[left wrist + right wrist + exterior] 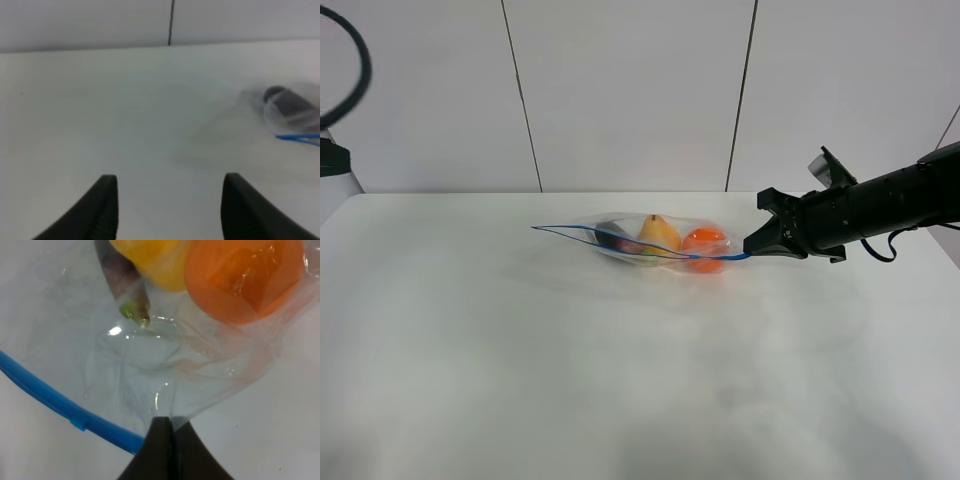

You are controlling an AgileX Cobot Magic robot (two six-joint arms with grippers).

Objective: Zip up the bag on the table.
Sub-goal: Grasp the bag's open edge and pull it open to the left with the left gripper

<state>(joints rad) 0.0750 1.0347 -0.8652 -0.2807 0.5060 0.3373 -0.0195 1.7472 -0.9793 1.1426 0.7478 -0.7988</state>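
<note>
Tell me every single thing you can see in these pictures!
bag: one, clear plastic, lying toward the back of the table
zipper strip: one, blue, along the bag's edge
orange fruit: one, orange, inside the bag, nearest the right gripper
yellow fruit: one, yellow, inside the bag, in the middle
purple vegetable: one, dark purple with a green tip, inside the bag, at the far end
table: one, white, under everything
wall: one, white panels with dark seams, behind the table
right gripper: one, black, shut on the bag's corner
left gripper: one, black, open, above bare table
</note>
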